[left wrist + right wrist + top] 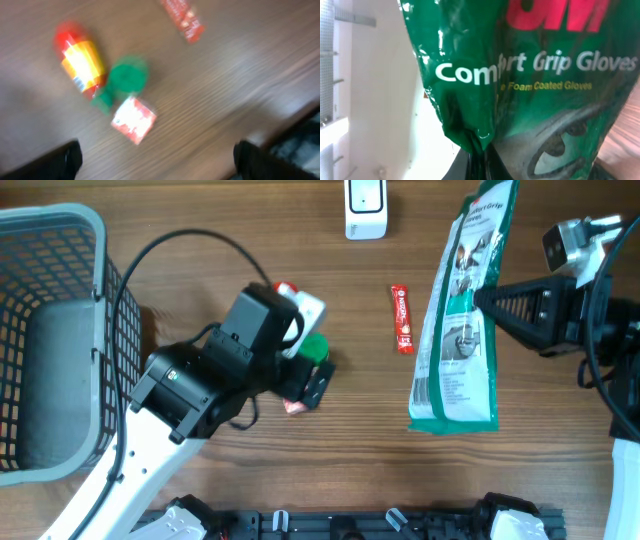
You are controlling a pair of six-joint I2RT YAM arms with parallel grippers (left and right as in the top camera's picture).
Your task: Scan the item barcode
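My right gripper [487, 301] is shut on the side edge of a green glove package [458, 320] and holds it lengthwise above the table's right half. The right wrist view is filled by the package [545, 75], its crumpled edge pinched between the jaws [487, 167]. I cannot make out a barcode on it. A white scanner [365, 210] stands at the far edge. My left gripper [312, 375] hovers open over small items at the centre left. Its black fingertips [62, 160] sit wide apart with nothing between them.
Under the left gripper lie a red and yellow bottle [80, 62], a green cap [125, 77] and a red-white packet [133, 119]. A red sachet [402, 319] lies mid-table. A grey basket [50, 240] stands at the left edge.
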